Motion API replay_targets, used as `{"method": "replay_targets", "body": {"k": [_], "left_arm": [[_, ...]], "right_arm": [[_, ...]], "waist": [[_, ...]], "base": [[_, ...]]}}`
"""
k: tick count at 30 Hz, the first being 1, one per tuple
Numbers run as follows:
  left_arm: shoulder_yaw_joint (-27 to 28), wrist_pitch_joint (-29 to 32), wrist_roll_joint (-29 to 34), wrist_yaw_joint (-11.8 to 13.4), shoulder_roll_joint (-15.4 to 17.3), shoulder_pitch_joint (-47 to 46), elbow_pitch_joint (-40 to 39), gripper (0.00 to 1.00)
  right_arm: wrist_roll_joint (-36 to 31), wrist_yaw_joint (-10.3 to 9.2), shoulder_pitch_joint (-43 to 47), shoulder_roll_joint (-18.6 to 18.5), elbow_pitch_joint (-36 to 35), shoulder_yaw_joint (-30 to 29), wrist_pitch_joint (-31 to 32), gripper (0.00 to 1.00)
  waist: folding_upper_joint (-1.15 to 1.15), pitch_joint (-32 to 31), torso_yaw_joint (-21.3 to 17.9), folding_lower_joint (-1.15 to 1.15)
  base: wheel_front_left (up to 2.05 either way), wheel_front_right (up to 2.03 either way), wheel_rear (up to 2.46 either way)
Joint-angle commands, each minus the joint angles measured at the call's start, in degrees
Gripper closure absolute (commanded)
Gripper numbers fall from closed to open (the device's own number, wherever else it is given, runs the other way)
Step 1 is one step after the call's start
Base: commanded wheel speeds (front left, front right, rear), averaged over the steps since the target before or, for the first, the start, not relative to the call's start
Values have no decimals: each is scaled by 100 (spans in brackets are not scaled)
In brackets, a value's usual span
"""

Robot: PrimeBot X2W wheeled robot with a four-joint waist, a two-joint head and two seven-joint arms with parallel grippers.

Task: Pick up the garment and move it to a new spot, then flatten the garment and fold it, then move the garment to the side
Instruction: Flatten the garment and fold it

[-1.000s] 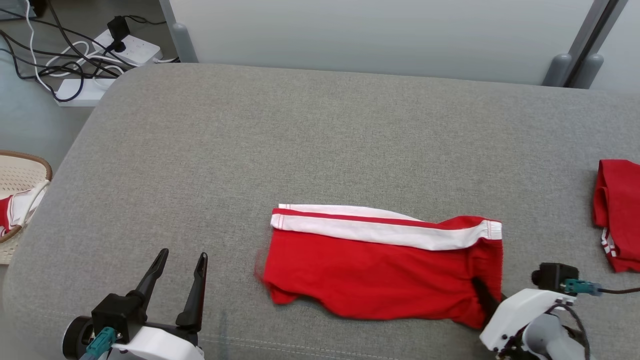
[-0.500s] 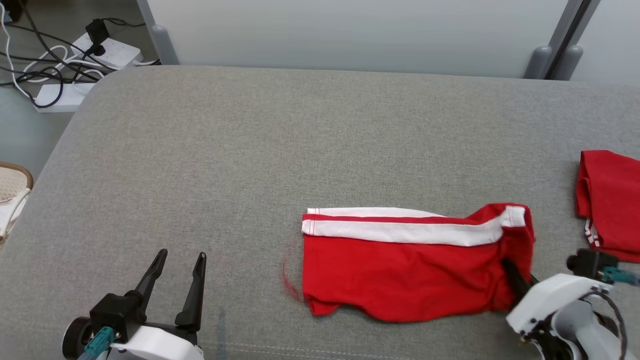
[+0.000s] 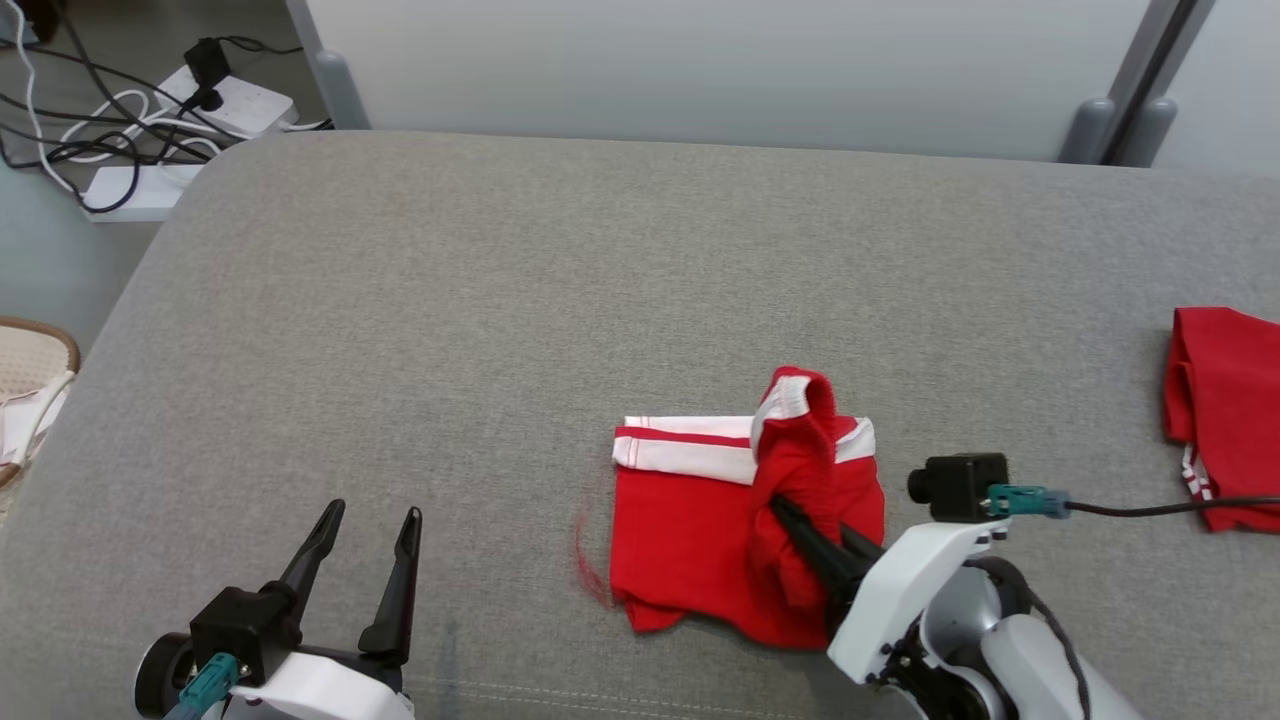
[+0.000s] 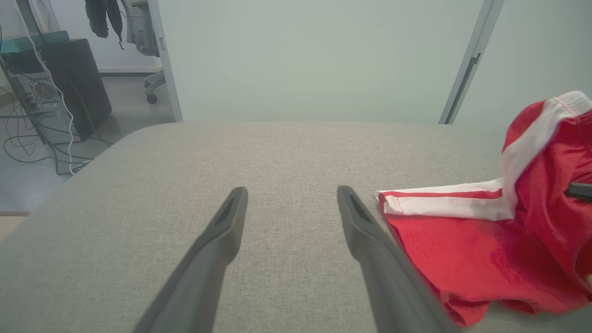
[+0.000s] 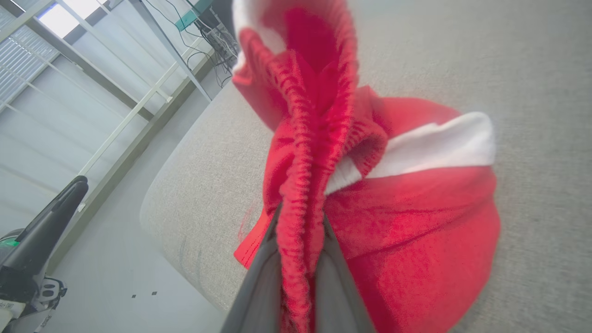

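The garment is a pair of red shorts with a white side stripe, lying on the grey padded surface right of centre. My right gripper is shut on its gathered elastic end. That end is held up and doubled over the flat left half. In the right wrist view the ribbed red edge is pinched between the fingers. My left gripper stands open at the lower left, apart from the cloth. In the left wrist view the garment lies just right of that open gripper.
A second red garment lies folded at the surface's right edge. A wicker basket sits off the left edge. Power strips and cables lie on the floor at the back left. A pale wall panel runs behind.
My right gripper has lifted the garment's right end and carried it left over the rest, so the cloth now shows about half as wide. The left gripper has stayed put.
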Motion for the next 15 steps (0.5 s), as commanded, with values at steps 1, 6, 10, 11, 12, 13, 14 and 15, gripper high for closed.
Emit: {"method": "replay_targets", "body": {"k": [1, 6, 10, 11, 12, 13, 14, 15], "left_arm": [[189, -76, 74, -59, 73, -378, -103, 0], [155, -76, 98, -121, 27, -448, -38, 0], [151, -76, 118, -157, -15, -484, 8, 0], [152, -76, 126, -164, -25, -496, 18, 0], [152, -76, 132, -175, -38, -509, 28, 0], [149, -76, 138, -188, -46, -520, 43, 0], [152, -76, 151, -197, -55, -537, 47, 0], [156, -76, 159, -206, -65, -549, 54, 0]], "right_arm": [[-90, 8, -136, 113, -61, 103, -18, 100], [-218, 8, -338, 330, 471, 160, -214, 100], [-98, 8, -528, 392, 828, 242, -366, 100], [-55, 8, -581, 398, 903, 277, -403, 100], [10, 8, -636, 400, 958, 348, -433, 97], [102, 8, -689, 402, 993, 442, -457, 76], [209, 8, -740, 403, 1025, 558, -450, 53], [288, 8, -800, 403, 1051, 675, -464, 21]], "waist": [[0, 11, 67, 0], [0, 41, 250, 0], [0, 75, 330, 0], [0, 85, 343, 0], [0, 94, 358, 0], [0, 105, 369, 0], [0, 117, 378, 0], [0, 127, 384, 0]], "base": [[0, 0, 0], [0, 0, 0], [0, 0, 0], [0, 0, 0], [0, 0, 0], [0, 0, 0], [0, 0, 0], [0, 0, 0]]}}
